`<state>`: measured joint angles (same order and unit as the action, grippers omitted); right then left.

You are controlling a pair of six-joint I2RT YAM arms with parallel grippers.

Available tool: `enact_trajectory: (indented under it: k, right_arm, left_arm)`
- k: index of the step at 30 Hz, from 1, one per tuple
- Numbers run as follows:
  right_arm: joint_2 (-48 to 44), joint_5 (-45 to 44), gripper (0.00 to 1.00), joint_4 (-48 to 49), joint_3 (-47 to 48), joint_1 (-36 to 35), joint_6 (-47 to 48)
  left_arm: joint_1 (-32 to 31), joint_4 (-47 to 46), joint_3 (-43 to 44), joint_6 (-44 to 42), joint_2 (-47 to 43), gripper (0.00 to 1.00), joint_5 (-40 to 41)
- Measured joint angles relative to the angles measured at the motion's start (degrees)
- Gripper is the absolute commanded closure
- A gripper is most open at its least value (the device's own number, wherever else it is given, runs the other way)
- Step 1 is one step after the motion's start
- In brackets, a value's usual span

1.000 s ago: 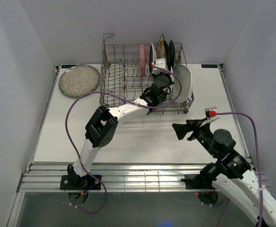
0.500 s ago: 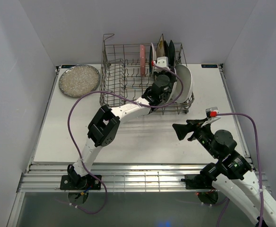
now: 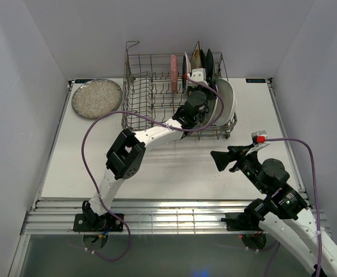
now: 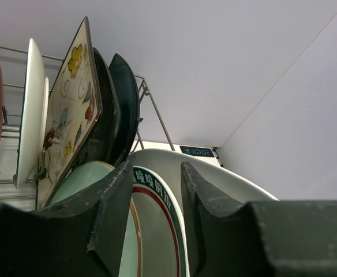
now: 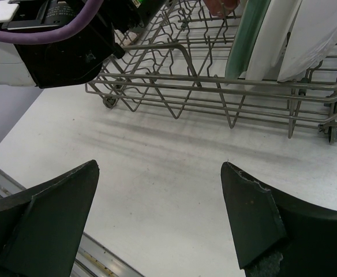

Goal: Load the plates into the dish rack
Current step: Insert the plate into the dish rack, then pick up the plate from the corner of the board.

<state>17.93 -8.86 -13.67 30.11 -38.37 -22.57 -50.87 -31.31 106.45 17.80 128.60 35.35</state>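
Rack: dish rack (image 3: 141, 86) stands at the far middle of the bench (image 3: 168, 167), with its raised handle at the far left corner.
Plates loaded: all stand on edge in the rack's right half. They are the pink scalloped plate (image 3: 173, 72), white plate (image 4: 31, 109), cream floral square plate (image 4: 70, 98), black plate (image 4: 106, 109), dark teal plate (image 4: 128, 92), pale green plate (image 4: 79, 184), teal-rimmed white plate (image 4: 157, 208) and white oval plate (image 3: 227, 98), which leans at the right end.
Plate outstanding: speckled silver plate (image 3: 97, 98) lies flat on the bench, just beside the rack's left end.
Left pincer (image 4: 157, 222): inside the rack, partly spread, with one finger on either side of the rim of the teal-rimmed white plate; contact cannot be told.
Right pincer (image 5: 160, 216): spread wide and empty, hovering over the bench near the rack's front right corner.
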Motion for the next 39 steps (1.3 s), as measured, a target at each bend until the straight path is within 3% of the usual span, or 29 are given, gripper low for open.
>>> enact_trajectory:
  k: [10, 28, 32, 33, 39]
  right_arm:
    - [0.28, 0.0, 0.08, 0.0, 0.0, 0.0, -0.42]
    - [1.03, 0.0, 0.07, -0.17, 0.13, 0.0, -1.05]
    - [1.29, 0.07, 0.06, -0.17, 0.13, 0.0, -1.05]
    - [1.29, 0.07, 0.06, -0.15, 0.13, 0.0, -1.05]
    - [1.4, 0.48, 0.06, -0.44, 0.44, 0.0, -1.05]
  left_arm:
    - [-0.04, -0.09, -9.99, -0.96, -10.32, 0.39, -2.89]
    - [-0.04, -8.37, -39.52, -13.53, -45.97, 0.24, -9.16]
    - [-0.04, -9.77, -45.2, -15.91, -51.6, 0.13, -10.23]
    - [-0.04, -9.99, -46.4, -16.5, -53.05, 0.04, -10.64]
    - [-0.04, -11.28, -50.38, -21.07, -61.0, 0.02, -12.2]
